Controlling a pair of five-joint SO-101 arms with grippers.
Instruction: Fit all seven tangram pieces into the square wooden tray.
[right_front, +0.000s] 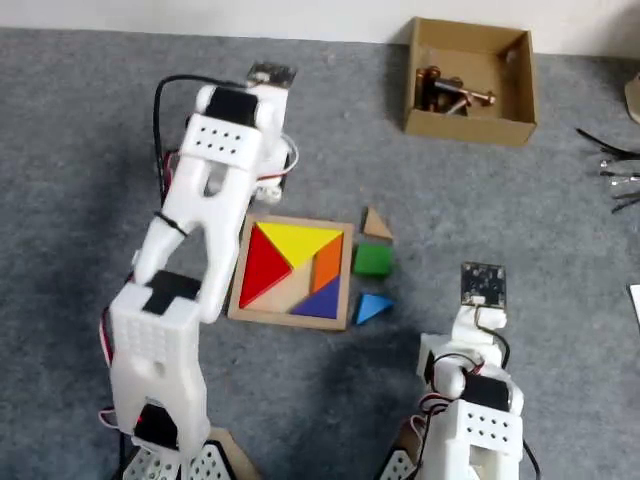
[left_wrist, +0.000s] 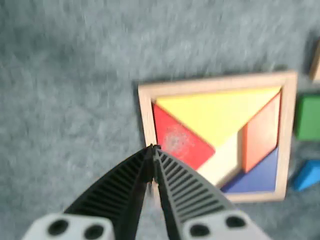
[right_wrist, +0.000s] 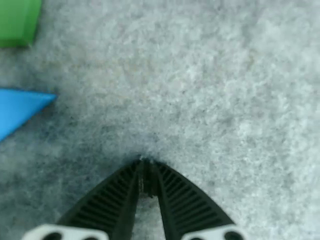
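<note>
The square wooden tray (right_front: 290, 318) lies near the middle of the grey felt tabletop (right_front: 90, 120), between the two arms. The left arm (right_front: 185, 250), the biggest thing in the high view, stretches from the near edge up past the tray and runs beside its left rim. In the left wrist view its gripper (left_wrist: 152, 150) has its fingers closed on nothing, their tips meeting over that rim (left_wrist: 215, 80) beside the red triangle; whether they touch the wood cannot be told. The right arm (right_front: 480, 410) sits folded low at the near right, well apart from the tray. The right gripper (right_wrist: 145, 162) also has its fingers pressed together and empty, over bare felt. An open cardboard box (right_front: 465, 125) stands at the far right with copper-coloured metal parts (right_front: 445, 92) inside. In the tray lie a yellow triangle (right_front: 298, 243) along the far side, a red triangle (right_front: 262, 272) at the left, a blue-violet triangle (right_front: 322, 298) at the near right corner and an orange piece (right_front: 328, 265) at the right. A strip of bare wood (right_front: 295, 290) shows between them. Just beside the tray's right rim, on the felt, lie a green square (right_front: 372, 259), a light-blue triangle (right_front: 370, 307) nearer the arms and a tan triangle (right_front: 376, 224) beyond it. Black cables (right_front: 610, 160) show at the right edge. A small dark circuit board (right_front: 483, 285) sits on the right arm's wrist, any marks on it too small to read.
</note>
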